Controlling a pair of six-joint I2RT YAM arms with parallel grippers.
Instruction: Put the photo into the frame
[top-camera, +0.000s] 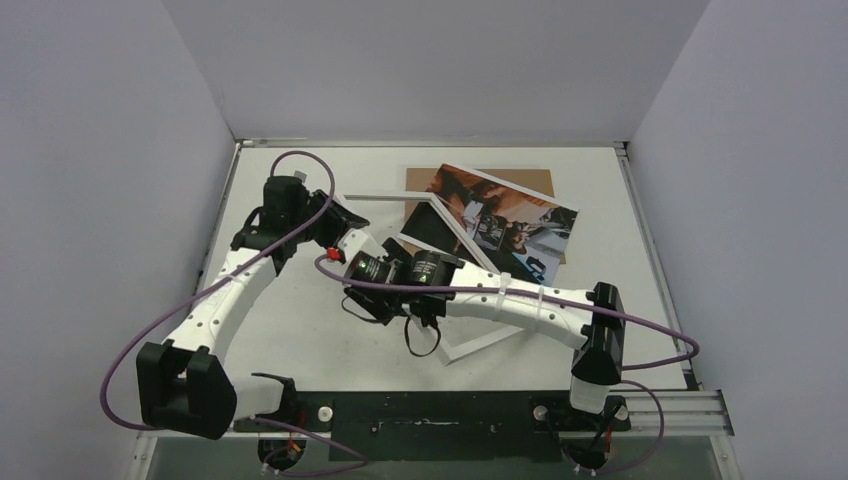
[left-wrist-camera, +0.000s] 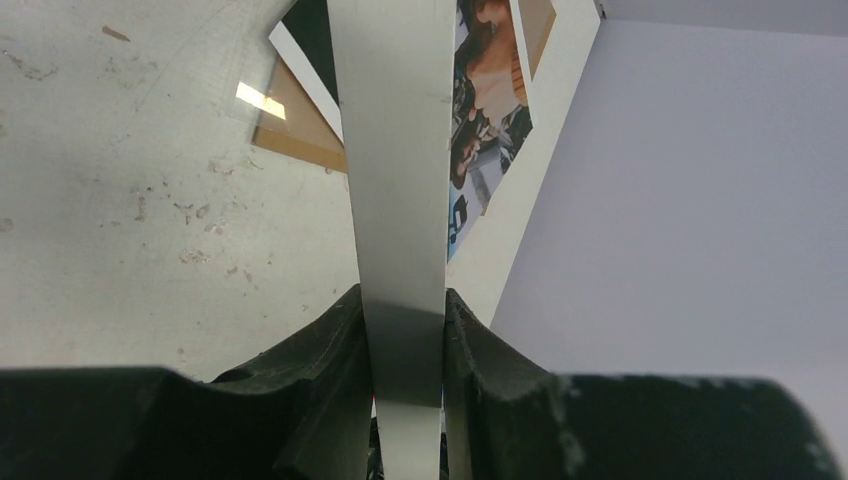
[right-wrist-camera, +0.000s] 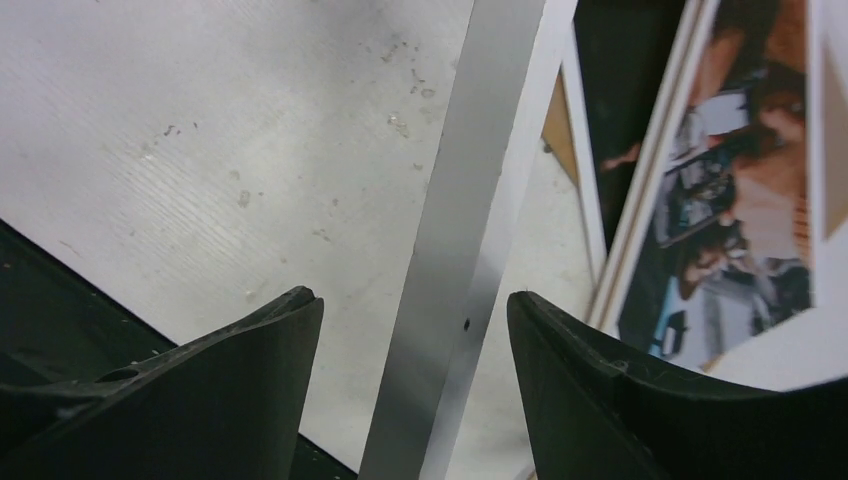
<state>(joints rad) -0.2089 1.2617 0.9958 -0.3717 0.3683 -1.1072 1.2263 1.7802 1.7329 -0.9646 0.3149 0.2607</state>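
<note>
Left gripper (left-wrist-camera: 403, 300): is clamping one rail of the frame (left-wrist-camera: 395, 150), pads pressing on both faces
Right gripper (right-wrist-camera: 412, 300): is hanging with jaws spread either side of a frame rail; gripping nothing
Photo (top-camera: 500, 215): is lying face up on the far right of the table, partly on the brown backing board (top-camera: 535, 180); a frame rail is crossing over it; by my reading it is not yet seated
Frame handling: probably light and stiff; thin rails may be twisting under a one-sided hold; smooth faces risk slipping; a pinch mid-rail on opposite sides looks soundest
Photo handling: likely thin, limp, easily creased; lying flat, so an overhanging corner looks the best place to take it
Surface: table (top-camera: 300, 340) is showing a pale, scuffed, finely ribbed top
Room: plain pale walls (top-camera: 430, 60) are closing in three sides; both arms are crowding the middle
</note>
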